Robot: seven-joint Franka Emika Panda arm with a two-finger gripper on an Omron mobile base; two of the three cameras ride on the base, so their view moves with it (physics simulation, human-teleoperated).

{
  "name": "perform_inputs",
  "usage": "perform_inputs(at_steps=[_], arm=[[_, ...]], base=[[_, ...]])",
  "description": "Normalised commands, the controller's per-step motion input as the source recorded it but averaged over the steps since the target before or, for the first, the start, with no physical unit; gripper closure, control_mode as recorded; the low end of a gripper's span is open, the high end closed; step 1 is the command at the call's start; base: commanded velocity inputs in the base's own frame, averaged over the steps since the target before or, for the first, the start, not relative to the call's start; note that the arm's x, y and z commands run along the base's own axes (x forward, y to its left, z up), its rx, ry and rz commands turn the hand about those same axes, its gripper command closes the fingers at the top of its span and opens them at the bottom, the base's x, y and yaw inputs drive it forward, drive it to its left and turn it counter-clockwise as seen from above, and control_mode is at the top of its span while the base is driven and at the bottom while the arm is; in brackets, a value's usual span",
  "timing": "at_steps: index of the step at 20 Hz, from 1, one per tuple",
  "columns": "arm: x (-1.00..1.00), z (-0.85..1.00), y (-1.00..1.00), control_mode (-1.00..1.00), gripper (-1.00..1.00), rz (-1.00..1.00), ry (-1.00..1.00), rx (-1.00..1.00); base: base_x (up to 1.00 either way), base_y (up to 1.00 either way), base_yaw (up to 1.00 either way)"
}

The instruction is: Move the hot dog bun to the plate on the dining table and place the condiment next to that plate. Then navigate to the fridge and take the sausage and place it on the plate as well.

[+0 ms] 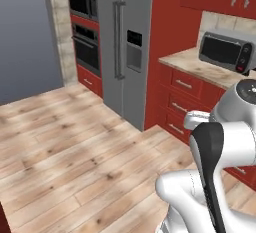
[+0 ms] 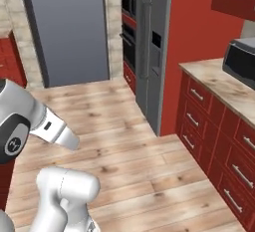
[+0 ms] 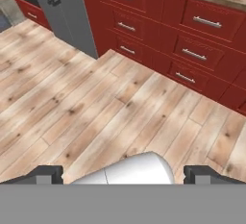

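gripper point(image 3: 123, 175): mine, spread wide, nothing between the tips, hanging over bare wood floor point(image 3: 72, 103).

fridge point(image 1: 125, 42): tall grey unit, both doors closed, dark dispenser panel point(image 1: 134, 51) on the right door, long vertical handle point(image 1: 118, 39) near the centre seam. It stands at the end of the red cabinet run, well apart from me across open floor.

sausage: presumably behind those doors, can't confirm from here.

bun, condiment, plate, dining table: can't judge whether that leg is done.

step: looks like the drive-to-fridge leg, as a guess.

fridge door handling: stiff, heavy-ish panel that swings on hinges. I'd take the vertical handle around mid-height, fingers across the bar, and pull along the arc, not straight back.

sausage handling: judged light, slightly soft, smooth and round, so it can roll or squirt out. I'd grip across the middle of its length, moderate squeeze.

left base view: toaster oven point(image 1: 226, 52) on the counter point(image 1: 200, 64), wall oven and microwave stack point(image 1: 84, 27) left of the fridge.

right base view: grey wall panel point(image 2: 67, 32) past the fridge, full drawer run point(image 2: 219, 146) along the right.

hand view: my fingertips, drawer fronts point(image 3: 192, 31) close up, the fridge's lower corner at top left.
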Motion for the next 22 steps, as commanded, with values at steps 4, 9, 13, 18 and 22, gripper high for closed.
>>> perform_inputs(at_steps=[4,9,13,18,22], arm=[[0.00,0.00,0.00,1.00,-1.00,0.00,0.00,0.00],[0.00,0.00,0.00,1.00,-1.00,0.00,0.00,0.00],[0.00,0.00,0.00,1.00,-1.00,0.00,0.00,0.00],[0.00,0.00,0.00,1.00,-1.00,0.00,0.00,0.00],[0.00,0.00,0.00,1.00,-1.00,0.00,0.00,0.00]], base=[[1.00,0.57,-0.27],[1.00,0.64,-0.33],[0.99,0.75,-0.35],[0.89,0.79,-0.38],[0.73,0.89,-0.43]])
